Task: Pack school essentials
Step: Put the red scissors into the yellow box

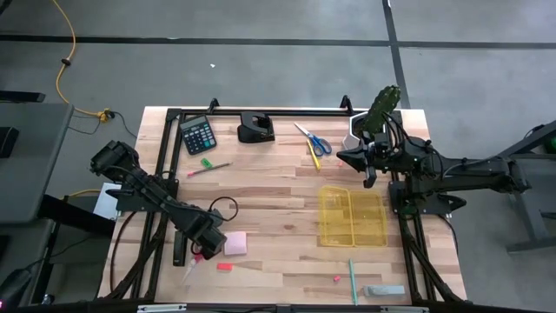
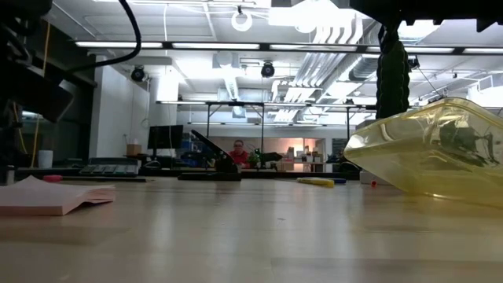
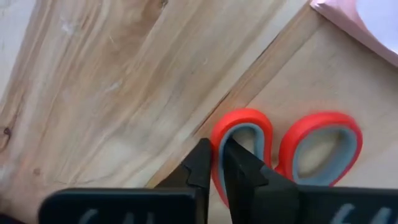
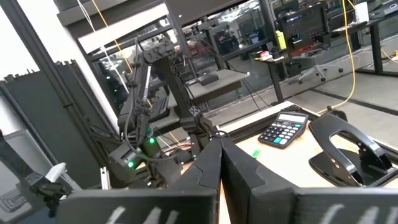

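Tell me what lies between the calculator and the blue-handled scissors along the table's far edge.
In the high view, a black hole punch sits between the calculator and the blue-handled scissors; otherwise bare wood.

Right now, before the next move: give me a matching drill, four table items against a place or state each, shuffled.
1 red-handled scissors
2 pink sticky pad
3 calculator
4 tray

A next to the black hole punch
B see-through yellow
C handle loop pinched by fingers of left gripper
D flat on the wood beside that gripper

Pairs: 1-C, 2-D, 3-A, 4-B
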